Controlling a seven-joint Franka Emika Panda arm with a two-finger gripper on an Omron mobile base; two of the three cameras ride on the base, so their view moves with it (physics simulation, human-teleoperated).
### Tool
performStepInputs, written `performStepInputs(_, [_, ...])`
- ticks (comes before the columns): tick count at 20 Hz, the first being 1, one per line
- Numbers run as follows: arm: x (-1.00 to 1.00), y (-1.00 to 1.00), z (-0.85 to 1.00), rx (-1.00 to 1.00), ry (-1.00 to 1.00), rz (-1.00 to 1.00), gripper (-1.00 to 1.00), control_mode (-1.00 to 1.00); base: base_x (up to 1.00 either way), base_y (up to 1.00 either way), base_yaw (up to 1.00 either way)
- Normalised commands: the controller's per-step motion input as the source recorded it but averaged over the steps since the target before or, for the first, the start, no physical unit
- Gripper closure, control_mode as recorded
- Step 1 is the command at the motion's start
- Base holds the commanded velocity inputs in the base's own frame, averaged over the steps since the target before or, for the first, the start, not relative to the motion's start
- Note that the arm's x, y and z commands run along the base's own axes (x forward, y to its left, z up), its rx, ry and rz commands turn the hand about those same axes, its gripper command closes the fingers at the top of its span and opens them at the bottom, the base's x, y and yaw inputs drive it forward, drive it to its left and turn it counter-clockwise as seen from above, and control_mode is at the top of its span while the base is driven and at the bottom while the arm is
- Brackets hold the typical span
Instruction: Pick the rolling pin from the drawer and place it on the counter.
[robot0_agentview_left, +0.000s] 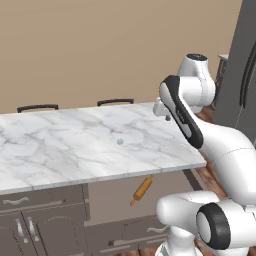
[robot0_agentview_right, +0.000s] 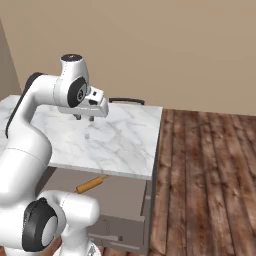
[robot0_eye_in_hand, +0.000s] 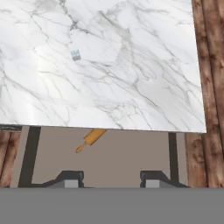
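Just one rolling pin (robot0_agentview_left: 142, 189), one open drawer (robot0_eye_in_hand: 131, 157)

Counter (robot0_agentview_left: 75, 145) is polished veined marble; rolling pin (robot0_agentview_left: 142, 189) is smooth wood (orange-tan).

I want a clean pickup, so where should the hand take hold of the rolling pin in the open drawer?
Probably the thick middle barrel of the rolling pin, coming straight down from above. It lies flat and slanted in the drawer, one end tucked under the counter edge, so turn the hand to close across its width.
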Motion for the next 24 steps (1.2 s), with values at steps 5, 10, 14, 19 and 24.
performStepInputs(5, [0.0,0.0,0.0,0.0,0.0,0.0,-1.0,1.0,0.0,0.0,0.0])
performStepInputs(10, [0.0,0.0,0.0,0.0,0.0,0.0,-1.0,1.0,0.0,-0.32,0.03])
performStepInputs(14, [0.0,0.0,0.0,0.0,0.0,0.0,-1.0,1.0,-0.02,-0.61,0.22])
performStepInputs(19, [0.0,0.0,0.0,0.0,0.0,0.0,-1.0,1.0,-0.02,-0.61,0.36])
performStepInputs(24, [0.0,0.0,0.0,0.0,0.0,0.0,-1.0,1.0,-0.03,-0.5,0.49])
